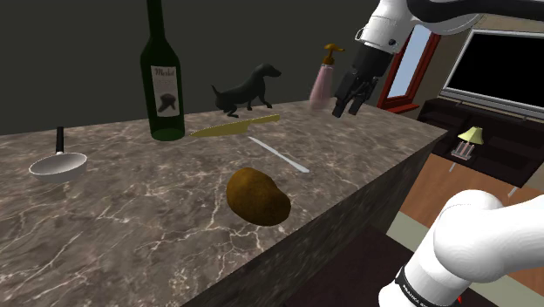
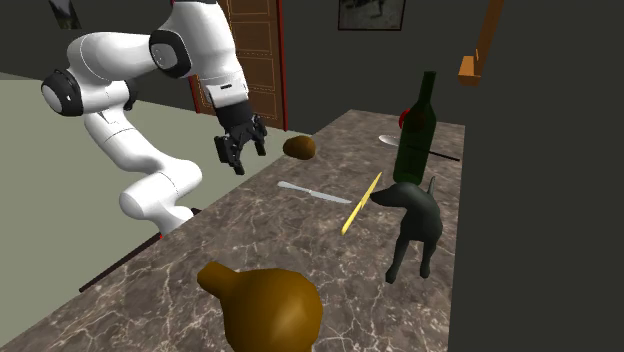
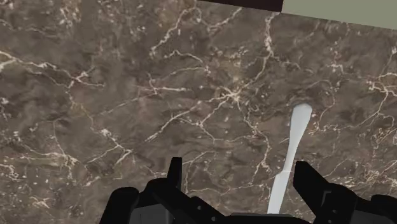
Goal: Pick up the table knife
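We are seeing the all-black two-finger hand hanging above the worktop, its fingers spread wide and holding nothing. The worktop is brown marble veined in white, and its edge on the arm's side is running close by the hand. Below the hand, the table knife is lying flat on bare marble, touching neither finger. It is slim, silver-white and one piece, with a rounded end. Open marble is lying all round it. A lumpy brown potato is sitting near one end. A thin yellow blade, a dark green glass bottle and a black dog figure are standing beyond it.
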